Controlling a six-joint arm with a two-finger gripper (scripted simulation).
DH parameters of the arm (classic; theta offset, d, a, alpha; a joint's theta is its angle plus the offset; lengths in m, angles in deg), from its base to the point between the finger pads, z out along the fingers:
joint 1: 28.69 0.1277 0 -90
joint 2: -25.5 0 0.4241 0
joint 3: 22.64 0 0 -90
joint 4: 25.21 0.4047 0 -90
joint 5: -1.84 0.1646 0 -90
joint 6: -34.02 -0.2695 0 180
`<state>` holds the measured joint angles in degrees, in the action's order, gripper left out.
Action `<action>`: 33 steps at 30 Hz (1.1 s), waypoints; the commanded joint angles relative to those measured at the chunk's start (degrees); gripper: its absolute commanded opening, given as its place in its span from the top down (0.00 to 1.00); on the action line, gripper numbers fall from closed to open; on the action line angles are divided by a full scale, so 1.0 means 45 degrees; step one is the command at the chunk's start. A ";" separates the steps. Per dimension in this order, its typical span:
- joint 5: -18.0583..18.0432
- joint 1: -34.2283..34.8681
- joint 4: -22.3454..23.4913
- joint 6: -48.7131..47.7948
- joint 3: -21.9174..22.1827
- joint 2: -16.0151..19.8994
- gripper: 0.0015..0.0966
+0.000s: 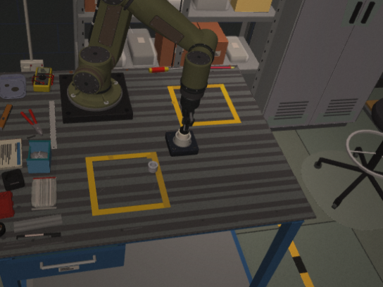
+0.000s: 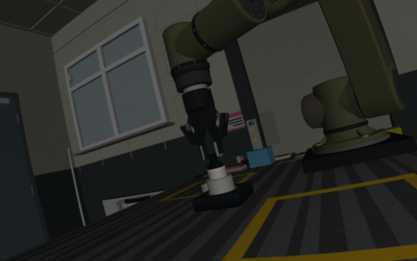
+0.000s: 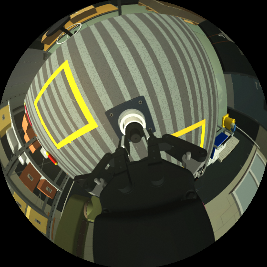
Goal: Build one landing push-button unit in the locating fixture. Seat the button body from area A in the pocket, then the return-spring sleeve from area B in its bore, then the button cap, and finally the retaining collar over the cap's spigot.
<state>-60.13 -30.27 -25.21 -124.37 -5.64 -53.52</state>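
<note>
The dark button cap [image 3: 135, 134] [image 2: 212, 158] stands upright on the stack in the fixture. Below it the white button body [image 1: 183, 139] [image 2: 219, 184] sits in the pocket of the dark locating fixture [image 1: 182, 147] [image 2: 223, 198] [image 3: 130, 115]. A pale inner part [image 2: 216, 172] rises from the body under the cap. A small grey collar [image 1: 152, 166] lies at the far right edge of the near yellow square [image 1: 125, 183]. My gripper [image 1: 187, 122] [image 2: 211, 149] [image 3: 138, 140] is straight above the fixture, around the cap's top. It is open and holds nothing.
The arm's base [image 1: 95, 93] stands at the back left of the striped bench. The far yellow square [image 1: 204, 104] lies empty behind the fixture. Tools and a blue box [image 1: 38, 155] line the left edge. A cabinet [image 1: 324, 50] and a chair [image 1: 359, 163] stand off to the right.
</note>
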 commanded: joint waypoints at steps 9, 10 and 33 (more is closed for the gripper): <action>-0.0051 0.0000 -0.0002 0.0000 -0.0036 -0.0029 0.60; -0.0074 0.0000 -0.0002 0.0000 -0.0049 -0.0039 0.60; -0.0958 0.0000 -0.0002 0.0000 -0.0561 -0.0411 0.60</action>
<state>-64.47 -30.27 -25.22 -124.37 -8.15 -55.36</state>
